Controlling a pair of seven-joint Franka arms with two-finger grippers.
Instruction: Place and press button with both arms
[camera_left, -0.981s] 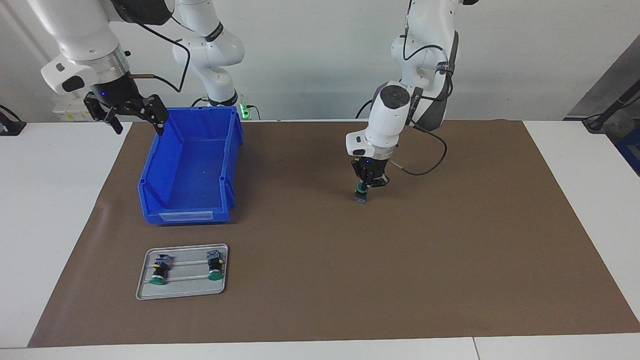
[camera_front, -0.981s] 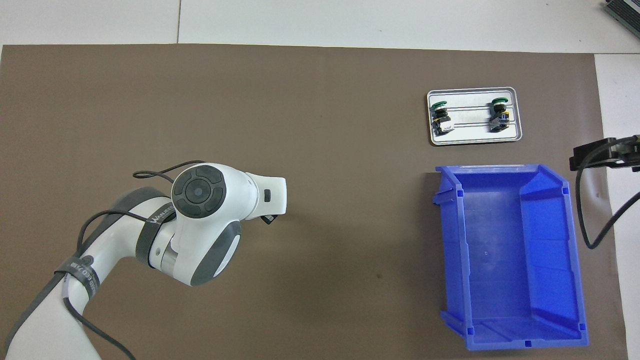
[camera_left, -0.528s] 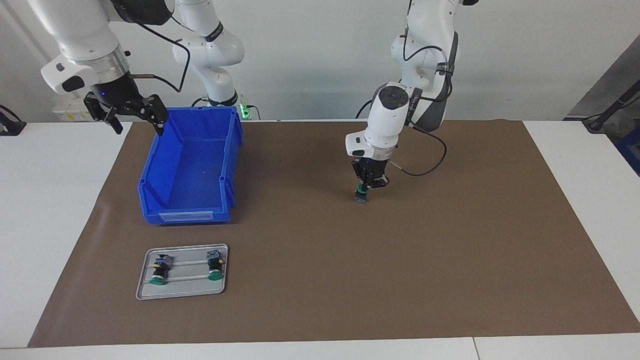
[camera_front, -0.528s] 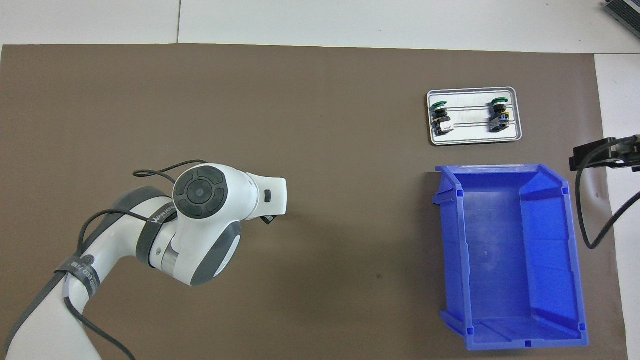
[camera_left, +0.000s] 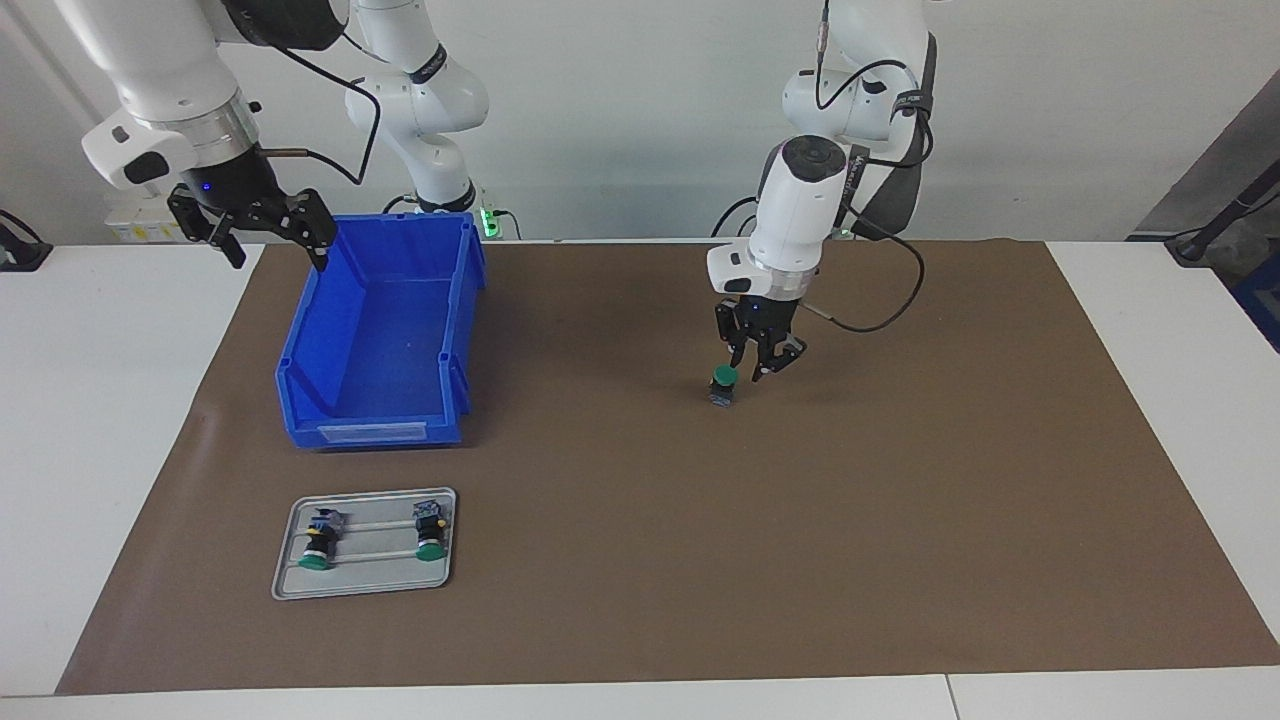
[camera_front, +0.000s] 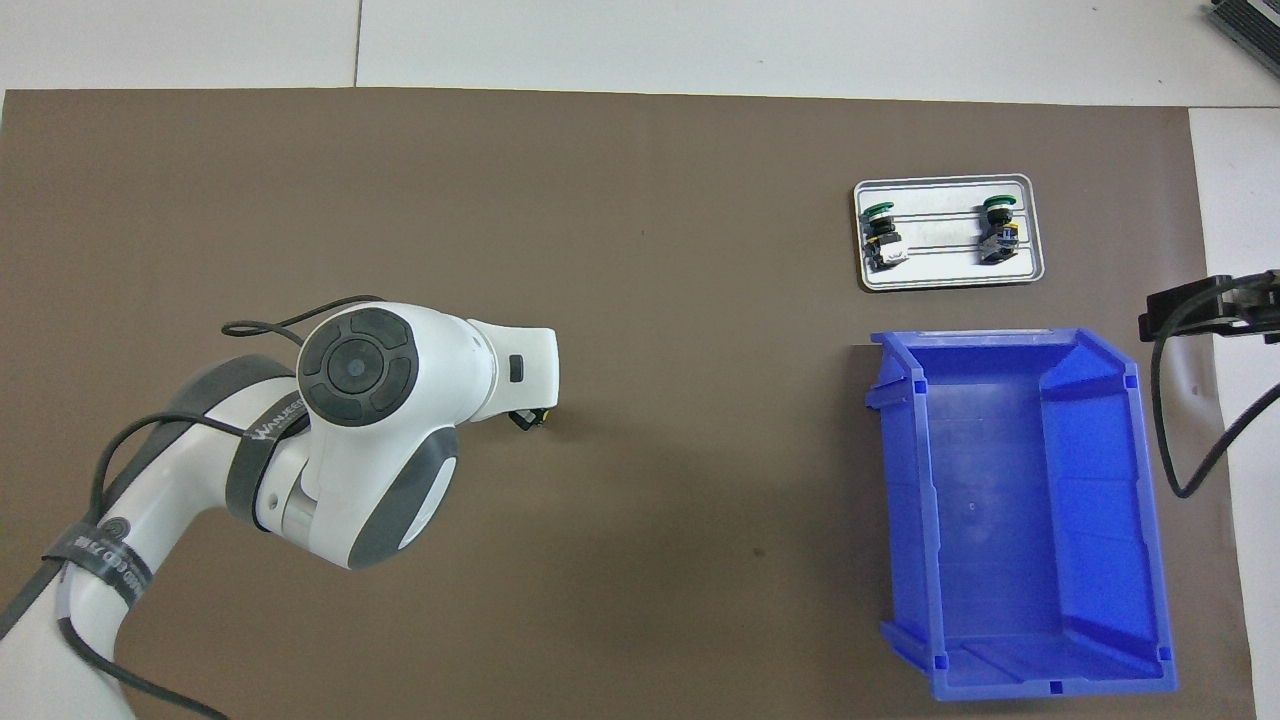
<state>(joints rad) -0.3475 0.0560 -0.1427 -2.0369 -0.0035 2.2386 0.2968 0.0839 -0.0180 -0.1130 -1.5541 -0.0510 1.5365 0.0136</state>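
And there went the release: the left gripper (camera_left: 760, 368), clamped on the button (camera_left: 722, 387) a moment earlier, had let go and lifted just clear, leaving the button standing upright on the brown mat (camera_left: 900, 520), green cap up, near the middle of the table — so the placing looked done and the pressing was still to come. Its jaws stood partly apart and held nothing, fingertips just above and beside the cap without touching it. The right gripper (camera_left: 268, 228) waited over the blue bin's (camera_left: 375, 330) rim, jaws spread wide and empty, while 2 more buttons lay on the grey tray (camera_left: 365, 580), farther from the robots than the bin.
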